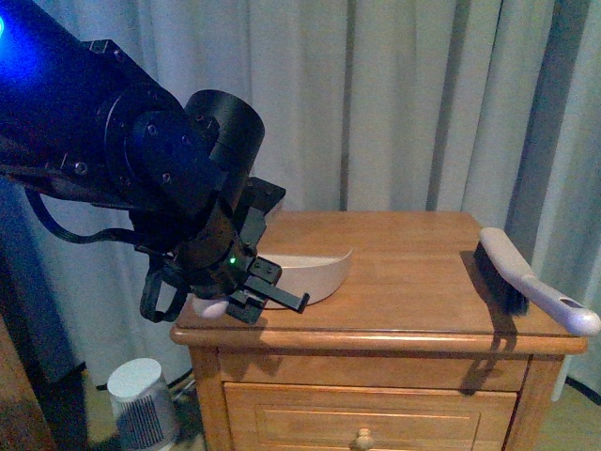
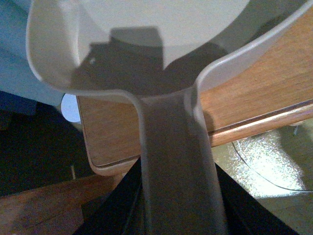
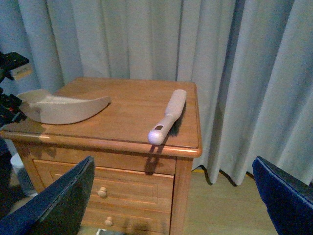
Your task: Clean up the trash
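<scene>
Centre-left, your left gripper (image 1: 246, 287) is clamped on the pale dustpan (image 1: 315, 274) handle, atop a wooden nightstand (image 1: 404, 277) before grey curtains (image 1: 423, 94). At lower frame your right gripper (image 3: 173, 169) gapes wide, empty. You cannot tell where the trash is.

FRONT VIEW: The robot's matte-black left arm (image 1: 84, 122) carries a squat black cylindrical joint housing (image 1: 225, 127) beside a round flange studded with small screws (image 1: 152, 130). Black cables (image 1: 66, 230) loop at the flange's 7 o'clock, a green pinpoint light (image 1: 231, 260) glows at 5 o'clock, and a blue glow (image 1: 3, 23) sits at 10 o'clock. The left gripper (image 1: 277, 287) is black and angular. The right gripper (image 3: 173, 161) shows two dark, blue-black tapered fingers (image 3: 54, 205).
</scene>
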Motion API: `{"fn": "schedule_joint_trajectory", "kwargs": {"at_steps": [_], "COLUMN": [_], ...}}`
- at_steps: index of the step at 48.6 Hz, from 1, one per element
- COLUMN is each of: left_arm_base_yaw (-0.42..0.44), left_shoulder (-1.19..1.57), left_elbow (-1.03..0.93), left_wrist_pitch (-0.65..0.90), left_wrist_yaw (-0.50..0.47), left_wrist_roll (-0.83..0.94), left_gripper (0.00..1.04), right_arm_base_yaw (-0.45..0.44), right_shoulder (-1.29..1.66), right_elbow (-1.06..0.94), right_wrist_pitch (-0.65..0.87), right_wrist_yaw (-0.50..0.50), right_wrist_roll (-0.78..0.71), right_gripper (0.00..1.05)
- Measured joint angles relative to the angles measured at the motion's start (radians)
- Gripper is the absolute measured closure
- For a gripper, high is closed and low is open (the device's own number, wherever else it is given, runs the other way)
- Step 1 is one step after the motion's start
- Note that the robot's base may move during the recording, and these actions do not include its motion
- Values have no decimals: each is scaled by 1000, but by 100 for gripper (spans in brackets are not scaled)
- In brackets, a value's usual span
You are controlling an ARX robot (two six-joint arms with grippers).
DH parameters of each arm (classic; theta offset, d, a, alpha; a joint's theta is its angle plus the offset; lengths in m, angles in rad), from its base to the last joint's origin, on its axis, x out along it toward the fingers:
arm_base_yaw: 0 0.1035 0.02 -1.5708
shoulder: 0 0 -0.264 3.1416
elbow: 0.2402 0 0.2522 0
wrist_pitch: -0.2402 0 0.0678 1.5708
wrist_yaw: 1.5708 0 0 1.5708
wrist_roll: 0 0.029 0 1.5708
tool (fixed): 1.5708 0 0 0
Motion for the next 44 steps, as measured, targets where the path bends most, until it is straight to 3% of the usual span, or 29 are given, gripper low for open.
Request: {"fn": "schedule_joint_trajectory", "kwargs": {"at_steps": [4,20,44], "left_arm_base_yaw": [2,18,91], "left_shoulder": [0,-40,-502], "left_elbow": [0,-40,-293], "left_wrist_pitch": [0,6,180], "left_wrist_yaw": [3,41,127], "left_wrist_roll": [0,1,76], "left_gripper": [76,77,77], "right_arm_base_yaw": [0,0,0], "right_shoulder": [0,0,0], "right_elbow": [0,0,0], "right_wrist_pitch": [0,0,0], "right_wrist_yaw": [0,0,0], "right_wrist_roll": [0,0,0], "right_gripper": [7,7,7]}}
